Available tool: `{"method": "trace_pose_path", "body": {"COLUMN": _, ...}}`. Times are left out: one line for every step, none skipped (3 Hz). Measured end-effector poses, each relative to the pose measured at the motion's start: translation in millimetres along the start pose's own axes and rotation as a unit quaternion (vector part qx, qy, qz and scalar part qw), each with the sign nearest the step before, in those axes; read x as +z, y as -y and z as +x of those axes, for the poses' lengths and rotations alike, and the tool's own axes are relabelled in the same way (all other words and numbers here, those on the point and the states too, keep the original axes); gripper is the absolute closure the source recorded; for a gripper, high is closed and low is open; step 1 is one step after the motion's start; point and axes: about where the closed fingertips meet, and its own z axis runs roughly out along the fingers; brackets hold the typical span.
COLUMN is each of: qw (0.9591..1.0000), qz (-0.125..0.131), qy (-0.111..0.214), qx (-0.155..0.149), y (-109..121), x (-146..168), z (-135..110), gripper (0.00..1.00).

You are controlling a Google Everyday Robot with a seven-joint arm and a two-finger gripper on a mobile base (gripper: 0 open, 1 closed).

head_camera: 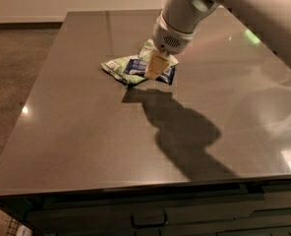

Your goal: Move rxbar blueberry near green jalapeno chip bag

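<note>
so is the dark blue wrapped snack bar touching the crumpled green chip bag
Probably not. In the camera view the dark blue snack bar overlaps the crumpled green chip bag beneath the gripper, but its separate shadow shows it hovering.

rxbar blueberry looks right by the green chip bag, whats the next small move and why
Probably lower the bar and let go: the gripper holds the rxbar blueberry in the air in front of the green jalapeno chip bag, overlapping its right edge, so it looks near enough.
</note>
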Motion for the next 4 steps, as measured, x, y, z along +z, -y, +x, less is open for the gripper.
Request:
{"method": "trace_pose_path", "body": {"qw": 0.9998, "qz": 0.013, "qy": -0.01, "qx": 0.014, "y": 22, "x": 7, "z": 9, "gripper": 0.84}}
{"method": "trace_pose_path", "body": {"qw": 0.9994, "qz": 0.015, "qy": -0.02, "qx": 0.022, "y": 35, "x": 17, "z": 18, "gripper": 0.59}}
{"method": "trace_pose_path", "body": {"qw": 0.9992, "qz": 0.012, "qy": -0.029, "qx": 0.025, "y": 40, "x": 25, "z": 25, "gripper": 0.36}}
{"method": "trace_pose_path", "body": {"qw": 0.9992, "qz": 0.007, "qy": -0.033, "qx": 0.023, "y": 40, "x": 30, "z": 29, "gripper": 0.14}}
